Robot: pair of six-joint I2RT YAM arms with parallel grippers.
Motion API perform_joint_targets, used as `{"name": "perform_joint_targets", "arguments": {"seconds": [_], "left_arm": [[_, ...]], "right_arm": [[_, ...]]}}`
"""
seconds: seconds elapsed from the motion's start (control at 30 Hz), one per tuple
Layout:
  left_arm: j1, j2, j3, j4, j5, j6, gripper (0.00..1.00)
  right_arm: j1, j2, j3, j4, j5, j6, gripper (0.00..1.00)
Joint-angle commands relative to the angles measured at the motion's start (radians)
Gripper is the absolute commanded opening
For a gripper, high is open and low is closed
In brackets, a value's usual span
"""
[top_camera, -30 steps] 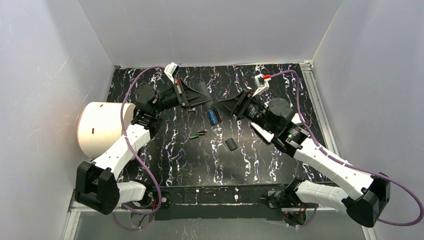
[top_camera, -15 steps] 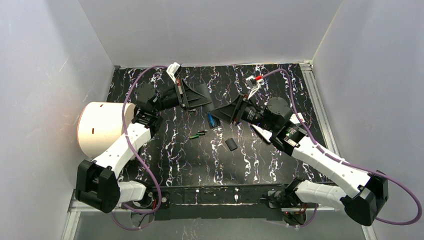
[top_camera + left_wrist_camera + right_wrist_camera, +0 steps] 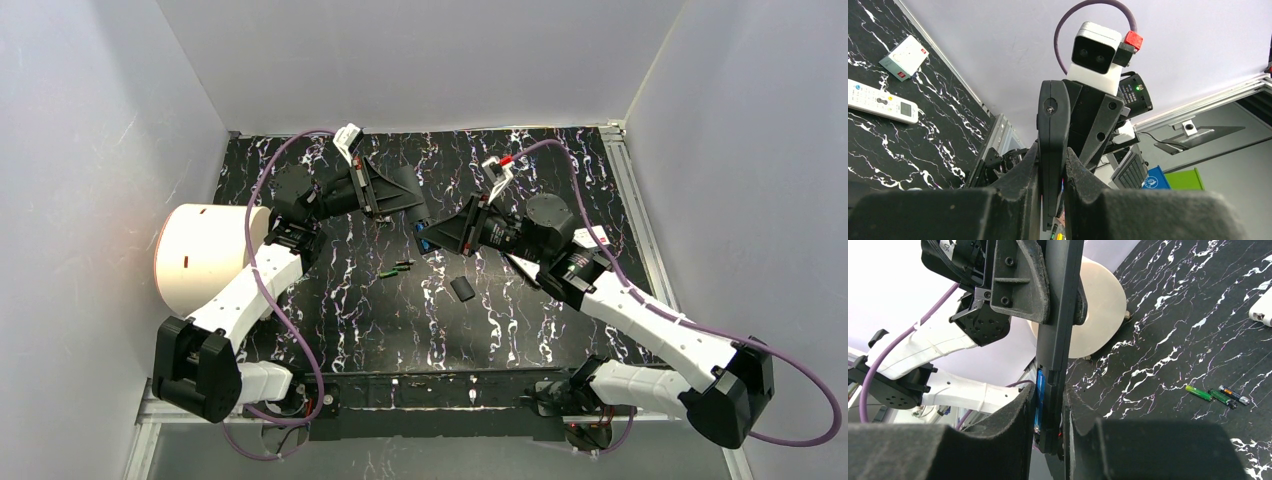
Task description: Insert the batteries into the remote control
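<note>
Right wrist: right gripper (image 3: 1050, 409) has slid in and narrowed from wide to a pinch on the near end of the remote control (image 3: 1057, 315). The left gripper (image 3: 1052, 165) is clamped on the far end, so it's held 2-handed, aloft, off the table (image 3: 1198, 310). Prob a regrip/handover. A blue cell is in already; other batteries (image 3: 1215, 394) lie on the table, apart from it. Long axis runs gripper-to-gripper, approx far-near in top view. The bay with the blue cell faces one pad.
</note>
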Motion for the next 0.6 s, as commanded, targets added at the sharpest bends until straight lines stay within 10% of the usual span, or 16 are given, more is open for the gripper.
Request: {"name": "perform_joint_targets", "arguments": {"seconds": [0.0,0.57], "left_arm": [[0.001,-0.009,0.04,0.023,-0.006,0.002,0.0],[0.001,-0.019,0.038,0.024,0.003,0.002,0.0]], "right_arm": [[0.004,0.007,-0.003,0.004,-0.003,-0.039,0.27],[0.004,0.078,0.013,0.002,-0.042,-0.044,0.32]]}}
